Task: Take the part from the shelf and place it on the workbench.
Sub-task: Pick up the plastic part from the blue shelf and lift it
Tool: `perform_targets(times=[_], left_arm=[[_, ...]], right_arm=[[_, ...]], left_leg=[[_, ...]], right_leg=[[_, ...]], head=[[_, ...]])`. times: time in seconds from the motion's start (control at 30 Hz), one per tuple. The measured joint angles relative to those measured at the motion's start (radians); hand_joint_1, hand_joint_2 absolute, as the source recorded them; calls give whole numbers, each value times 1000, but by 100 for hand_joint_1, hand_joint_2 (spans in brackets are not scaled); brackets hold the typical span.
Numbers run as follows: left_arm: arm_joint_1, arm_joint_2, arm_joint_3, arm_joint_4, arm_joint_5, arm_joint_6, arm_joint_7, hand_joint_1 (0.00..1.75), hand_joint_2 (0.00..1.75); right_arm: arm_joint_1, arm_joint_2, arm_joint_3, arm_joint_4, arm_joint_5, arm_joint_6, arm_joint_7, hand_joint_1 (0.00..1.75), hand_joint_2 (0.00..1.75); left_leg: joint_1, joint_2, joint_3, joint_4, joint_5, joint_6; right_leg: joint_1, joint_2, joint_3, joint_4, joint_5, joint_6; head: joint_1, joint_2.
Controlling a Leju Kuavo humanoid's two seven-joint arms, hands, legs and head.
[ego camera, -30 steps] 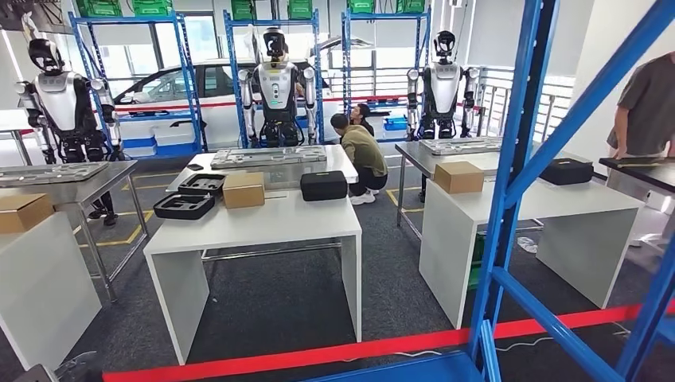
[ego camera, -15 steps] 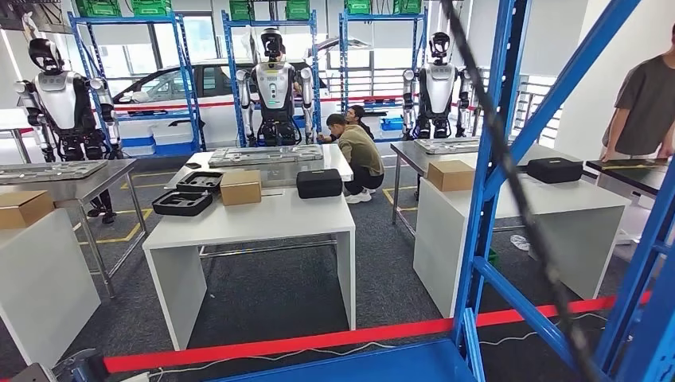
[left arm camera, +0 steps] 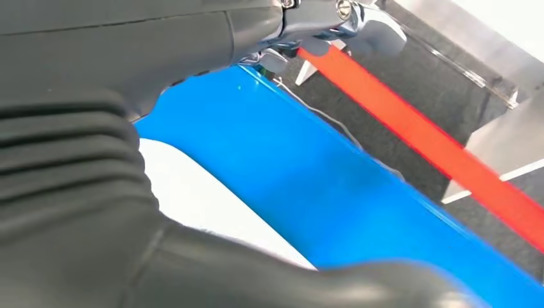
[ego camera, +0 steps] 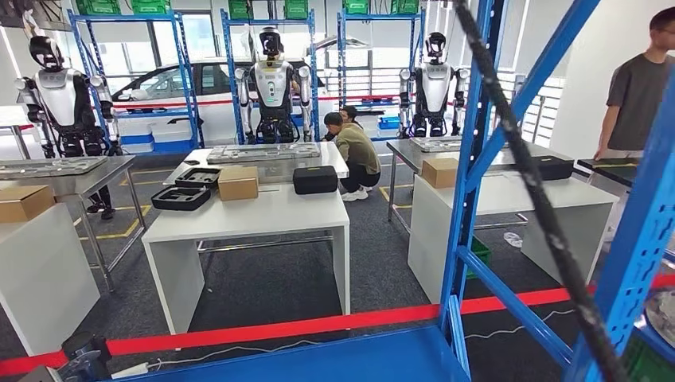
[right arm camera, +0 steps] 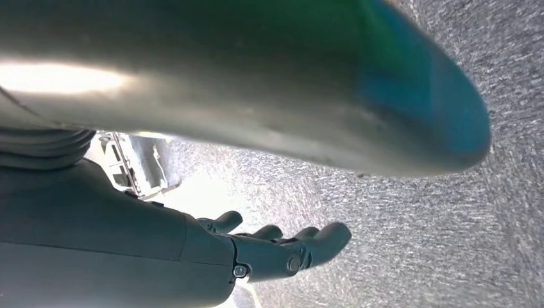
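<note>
While the robot faces the blue shelf frame (ego camera: 470,167), the task stands at its opening stage: no part is held, and none rests on the white workbench (ego camera: 247,219) as a delivered item. At the lower right edge of the head view, a pale rounded object (ego camera: 662,312) lies behind the shelf post; it may be the part, but too little of it is visible to confirm.

Right hand (right arm camera: 276,247): fingers extended and slightly apart, holding nothing, above grey carpet. Left hand (left arm camera: 128,83): its fingers are in view beyond the ribbed cover, holding nothing; it hangs close over the blue shelf board (left arm camera: 333,192).

The workbench carries a cardboard box (ego camera: 238,183) and a black case (ego camera: 315,180), and stands beyond a red barrier tape (ego camera: 318,325).

Remaining, by judgement: locate the part, grasp it, turn, carry it, set it down.
</note>
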Motion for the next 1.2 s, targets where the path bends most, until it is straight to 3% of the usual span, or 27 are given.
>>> perform_targets(times=[0.07,0.1,0.23,0.5,0.87,1.2], left_arm=[[0,4,-5,0,-9,1,0,0,175],[-1,7,-9,0,-14,1,-1,0,175],[0,14,-33,0,-30,4,-3,0,175],[0,22,-80,1,-51,-20,-12,0,175],[1,59,-183,12,-125,-139,-35,0,175],[7,89,-267,18,-158,-183,-58,0,175]], right_arm=[[0,0,0,0,1,0,0,0,0],[0,0,0,0,1,1,0,0,0],[0,0,0,0,3,1,0,0,0],[0,0,0,0,8,2,0,0,0],[0,0,0,0,10,3,0,0,0],[0,0,-8,0,10,3,0,0,0]], left_leg=[[-2,0,0,-4,4,18],[-2,0,1,-7,8,20],[-2,-1,1,-19,25,-1],[-2,-2,-2,-22,28,-18],[-3,-2,-8,-18,26,-21],[-4,-3,-9,-17,26,-21]], right_leg=[[0,0,-2,-2,3,-4],[0,0,-3,-2,5,-7],[2,-1,-9,-1,10,-15],[3,-1,-13,0,12,-17],[1,-1,-16,-2,13,-15],[0,-2,-16,-2,13,-13]], head=[[-2,0],[-2,0],[-4,0],[-4,0],[-4,0],[-3,0]])
